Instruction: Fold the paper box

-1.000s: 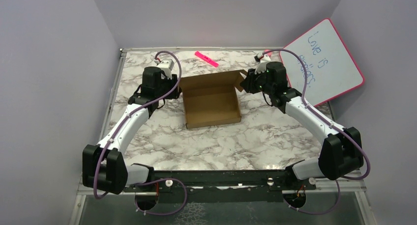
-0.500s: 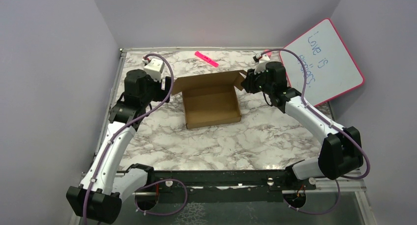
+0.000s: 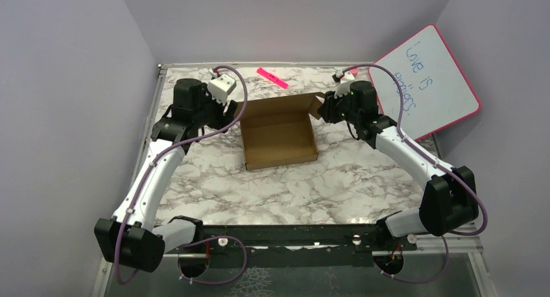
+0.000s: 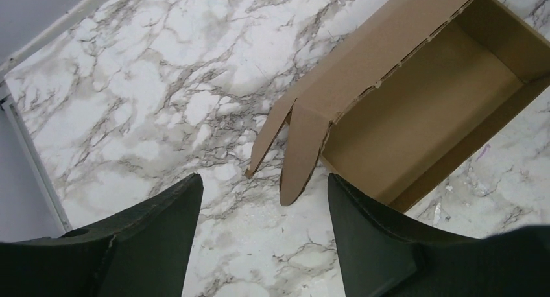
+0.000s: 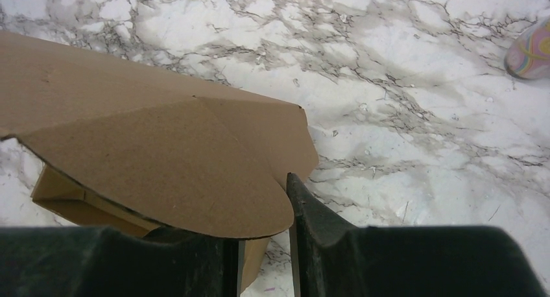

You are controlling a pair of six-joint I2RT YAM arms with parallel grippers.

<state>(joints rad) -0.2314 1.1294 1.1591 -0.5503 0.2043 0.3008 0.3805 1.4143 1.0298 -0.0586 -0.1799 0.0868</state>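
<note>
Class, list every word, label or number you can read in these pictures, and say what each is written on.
"Love is": handwritten, top line on the pink-framed whiteboard.
Second line on the whiteboard: too blurred to read.
The paper box: no print visible.

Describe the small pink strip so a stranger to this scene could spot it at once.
Find the marble table and look to its far edge, just beyond the open brown paper box. The pink strip lies flat there. It is slim and solid bright pink, unlike the big whiteboard at the right, pink only round its frame.
</note>
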